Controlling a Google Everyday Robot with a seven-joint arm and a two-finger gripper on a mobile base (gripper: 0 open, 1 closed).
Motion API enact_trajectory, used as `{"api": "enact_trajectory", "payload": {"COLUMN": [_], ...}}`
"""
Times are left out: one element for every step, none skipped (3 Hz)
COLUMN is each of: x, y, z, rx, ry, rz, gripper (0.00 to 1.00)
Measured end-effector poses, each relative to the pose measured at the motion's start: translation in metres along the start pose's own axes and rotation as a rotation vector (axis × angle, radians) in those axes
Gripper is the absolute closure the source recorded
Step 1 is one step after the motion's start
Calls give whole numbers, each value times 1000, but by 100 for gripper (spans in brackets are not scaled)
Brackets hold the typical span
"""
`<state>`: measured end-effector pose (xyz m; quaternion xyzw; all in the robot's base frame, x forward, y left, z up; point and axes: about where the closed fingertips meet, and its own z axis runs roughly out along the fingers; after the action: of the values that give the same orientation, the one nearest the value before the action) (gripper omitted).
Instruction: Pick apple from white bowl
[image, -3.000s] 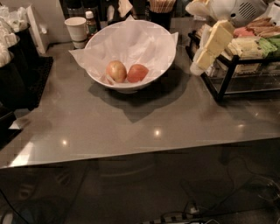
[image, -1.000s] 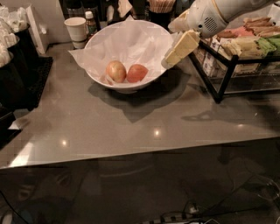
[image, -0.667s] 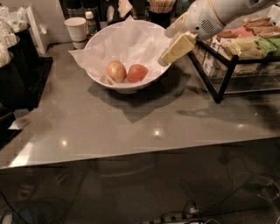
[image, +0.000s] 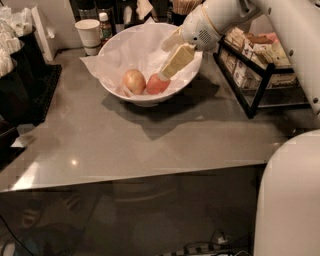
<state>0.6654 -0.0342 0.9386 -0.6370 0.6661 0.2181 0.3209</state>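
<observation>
The red apple (image: 157, 84) lies in the white bowl (image: 130, 42), which is lined with crumpled white paper, at the back of the grey table. A paler yellow-and-pink apple (image: 134, 81) lies touching it on its left. My gripper (image: 165, 62) reaches in over the bowl's right rim from the upper right. It is open, and the tip of its lower cream finger (image: 177, 58) is just above the red apple's right side. It holds nothing.
A white paper cup (image: 89, 35) and a small bottle (image: 104, 27) stand behind the bowl on the left. A black wire rack (image: 250, 80) of packets stands to the right. Black holders with white items (image: 17, 60) line the left edge. My white body (image: 290, 200) fills the lower right.
The gripper has moved left and down from beside the rack, over the bowl's right rim, to just above the red apple. The apples have not moved.
</observation>
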Motion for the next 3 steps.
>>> {"api": "enact_trajectory", "payload": {"x": [-3, 3, 9], "y": [-9, -15, -21], "z": [37, 52, 61], "rx": [-91, -119, -120], "ry": [9, 21, 52], "rz": [-2, 21, 36], "gripper": [26, 26, 28]}}
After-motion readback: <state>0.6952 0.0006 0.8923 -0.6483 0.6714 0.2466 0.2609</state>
